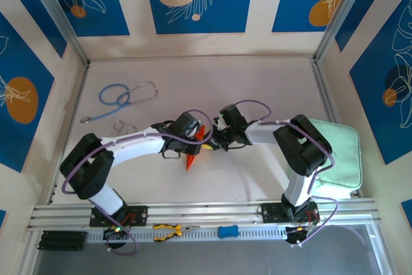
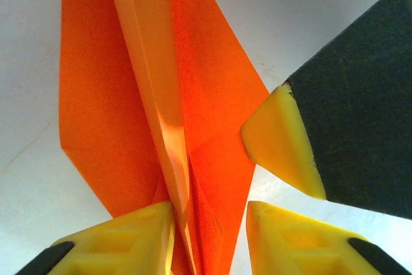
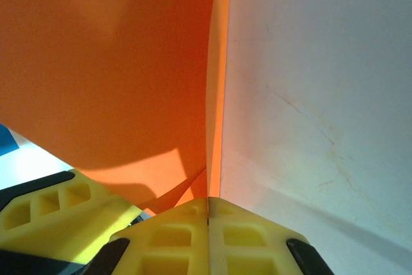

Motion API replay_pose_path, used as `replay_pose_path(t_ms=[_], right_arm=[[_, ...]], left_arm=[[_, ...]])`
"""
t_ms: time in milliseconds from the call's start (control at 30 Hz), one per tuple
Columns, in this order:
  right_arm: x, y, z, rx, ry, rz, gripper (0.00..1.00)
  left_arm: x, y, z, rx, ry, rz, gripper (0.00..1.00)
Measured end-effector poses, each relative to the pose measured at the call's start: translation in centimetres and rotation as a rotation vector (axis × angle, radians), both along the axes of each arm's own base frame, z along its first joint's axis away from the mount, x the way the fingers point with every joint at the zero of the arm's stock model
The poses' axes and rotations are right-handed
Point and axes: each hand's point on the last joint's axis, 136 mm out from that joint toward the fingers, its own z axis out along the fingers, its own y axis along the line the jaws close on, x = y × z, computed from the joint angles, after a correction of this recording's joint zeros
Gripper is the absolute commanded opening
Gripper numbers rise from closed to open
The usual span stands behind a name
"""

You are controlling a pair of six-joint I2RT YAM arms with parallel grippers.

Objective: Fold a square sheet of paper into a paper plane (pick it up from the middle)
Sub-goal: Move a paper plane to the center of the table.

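The paper plane [image 1: 194,149] looks fully folded, a creased dart whose keel the closed right hand [image 3: 208,207] pinches while it stands loose inside the left hand [image 2: 210,217], fingers apart; only release seems left.

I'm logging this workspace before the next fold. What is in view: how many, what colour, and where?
paper plane: one, bright orange, table centre, between the grippers
stethoscope: one, blue and grey, far left of the table
metal loops: seemingly two, silvery, just nearer than the stethoscope
pad: one, pale green, right side, partly under the right arm
pliers: one, yellow handles, on the front rail
small object: one, blue, on the rail beside the pliers; kind unclear
table: one, white
left gripper: yellow fingers open, either side of the plane's centre fold
right gripper: yellow fingers shut on the plane's fold
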Motion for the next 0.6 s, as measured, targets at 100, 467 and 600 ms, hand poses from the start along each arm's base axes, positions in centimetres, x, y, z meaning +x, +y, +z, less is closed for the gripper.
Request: replay_pose_path(t_ms=[100, 467, 600], right_arm=[[0.0, 0.0, 0.0, 0.000, 0.000, 0.000, 0.07], [0.0, 0.0, 0.0, 0.000, 0.000, 0.000, 0.07], [0.0, 0.0, 0.0, 0.000, 0.000, 0.000, 0.07]], left_arm=[[0.1, 0.0, 0.1, 0.001, -0.008, 0.003, 0.37], [0.5, 0.2, 1.3, -0.010, -0.044, 0.013, 0.43], [0.3, 0.3, 1.2, -0.004, -0.038, 0.014, 0.43]])
